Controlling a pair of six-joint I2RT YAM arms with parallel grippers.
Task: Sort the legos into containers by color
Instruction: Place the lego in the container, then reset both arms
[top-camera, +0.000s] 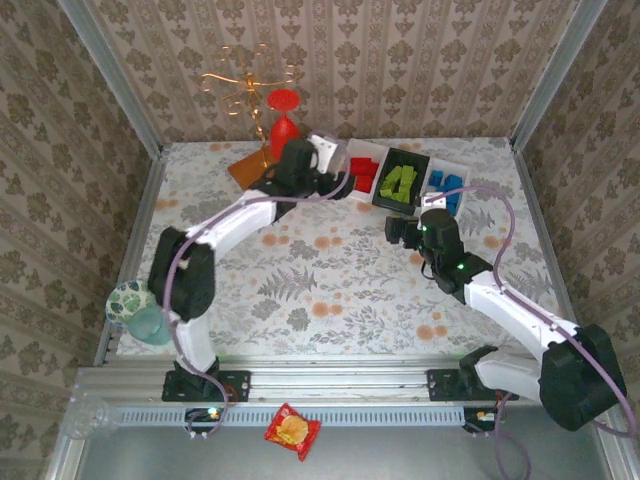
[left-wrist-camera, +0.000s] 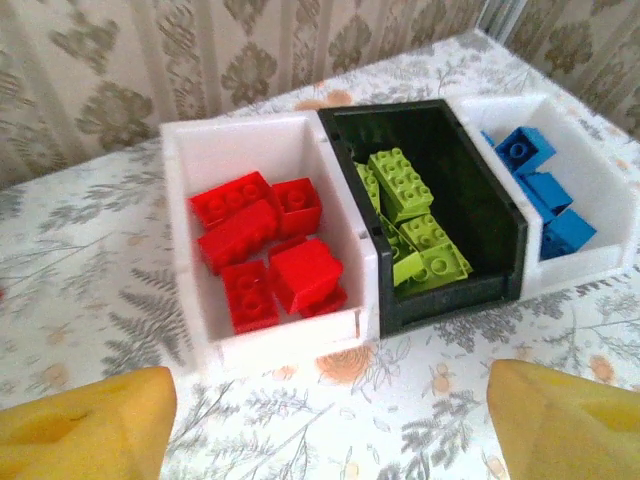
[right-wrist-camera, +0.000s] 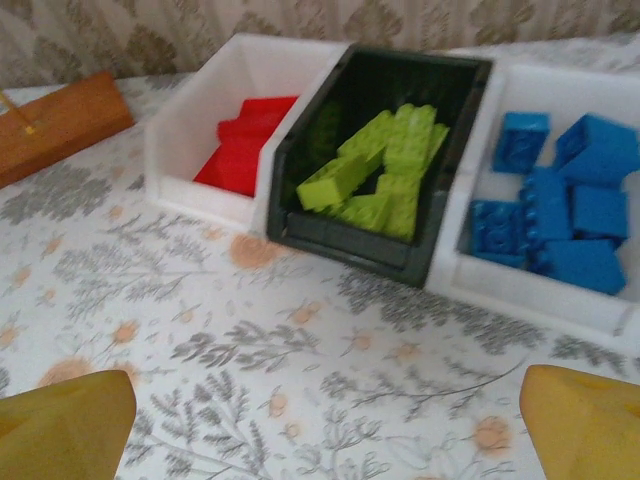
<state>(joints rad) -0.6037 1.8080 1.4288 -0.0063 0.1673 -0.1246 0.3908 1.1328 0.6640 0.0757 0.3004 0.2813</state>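
Three trays (left-wrist-camera: 240, 150), two white flanking one black, held red legos (left-wrist-camera: 265, 250) left, green legos (left-wrist-camera: 410, 225) middle, blue legos (left-wrist-camera: 540, 180) right. One glass (top-camera: 284, 125) and one board (top-camera: 250, 168) stood just left. The left tool (left-wrist-camera: 330, 410) and right tool (right-wrist-camera: 330, 420) gaped, empty.

The bottom edge of the left wrist view cuts off both yellow padded fingers (left-wrist-camera: 85, 425), and the right edge clips the white plastic tray of blue bricks (left-wrist-camera: 580, 275). In the right wrist view, that arm's yellow fingers (right-wrist-camera: 60, 425) are also cropped at the bottom. The brown wooden board (right-wrist-camera: 60, 125) runs off the left edge, and the near wall of the white tray (right-wrist-camera: 190, 160) hides some of the red bricks (right-wrist-camera: 245, 150). From above, the left arm's black wrist (top-camera: 298, 165) covers its own fingertips and that tray's left end. The bricks there are too small to count.
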